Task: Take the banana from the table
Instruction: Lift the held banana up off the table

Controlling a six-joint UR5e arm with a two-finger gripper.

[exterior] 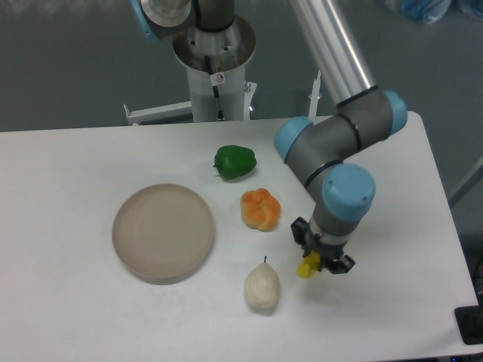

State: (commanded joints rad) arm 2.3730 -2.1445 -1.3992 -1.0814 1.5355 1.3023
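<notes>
Only a small bright-yellow end of the banana (307, 268) shows, sticking out at the lower left under my gripper (321, 259). The rest of it is hidden by the gripper and the wrist above it. The gripper points straight down over the banana, low over the white table (68, 166), right of the pear. The fingers are covered by the black gripper body, so I cannot tell whether they are closed on the banana.
A cream-white pear (262, 287) stands just left of the gripper. An orange pepper (260, 209) and a green pepper (235, 161) lie further back. A round beige plate (163, 231) sits to the left. The arm's base (214, 60) is at the back.
</notes>
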